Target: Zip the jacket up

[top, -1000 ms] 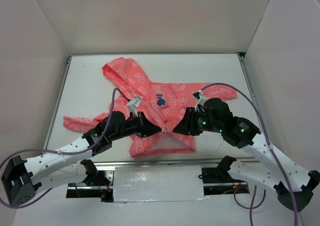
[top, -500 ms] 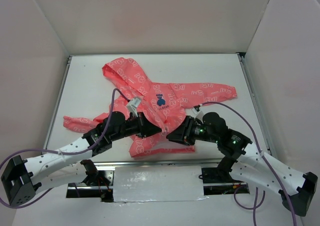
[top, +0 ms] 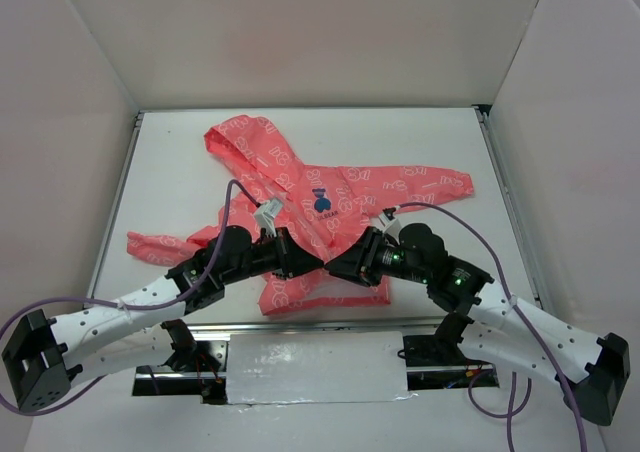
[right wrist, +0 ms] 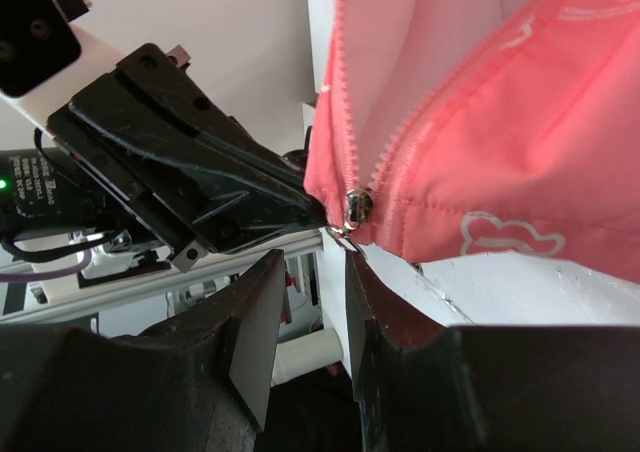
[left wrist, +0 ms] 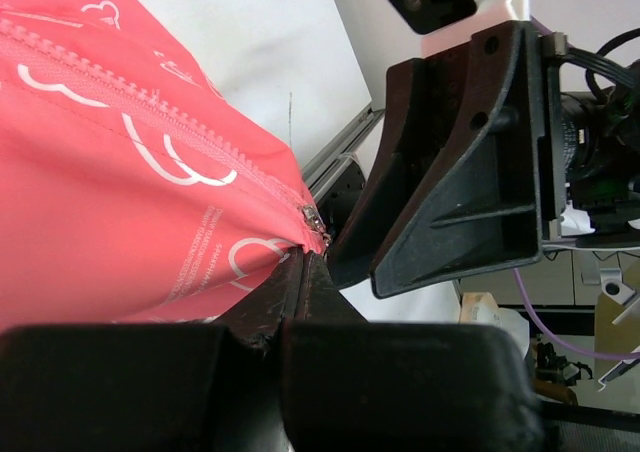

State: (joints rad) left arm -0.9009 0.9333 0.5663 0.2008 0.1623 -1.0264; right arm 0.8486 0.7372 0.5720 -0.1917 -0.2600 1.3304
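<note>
The coral-pink jacket (top: 290, 172) lies flat on the white table (top: 430, 137), hood at the far left, sleeves spread out. My left gripper (top: 312, 262) is shut on the jacket's bottom hem beside the foot of the zipper; in the left wrist view its fingers (left wrist: 300, 277) pinch the fabric (left wrist: 120, 172) at the zipper's end. My right gripper (top: 333, 268) faces it, open. In the right wrist view the silver zipper slider (right wrist: 357, 207) hangs at the hem, its pull tab just off the right gripper (right wrist: 310, 272), and the zipper's two halves part above it.
A metal rail (top: 320, 324) runs along the table's near edge, right in front of both grippers. White walls close in the table on three sides. A purple cable (top: 445, 208) loops over the right arm above the jacket's sleeve.
My right arm has swung left and down from the jacket's right side to the foot of the zipper, tip to tip with the left gripper. The left gripper has kept its hold.
</note>
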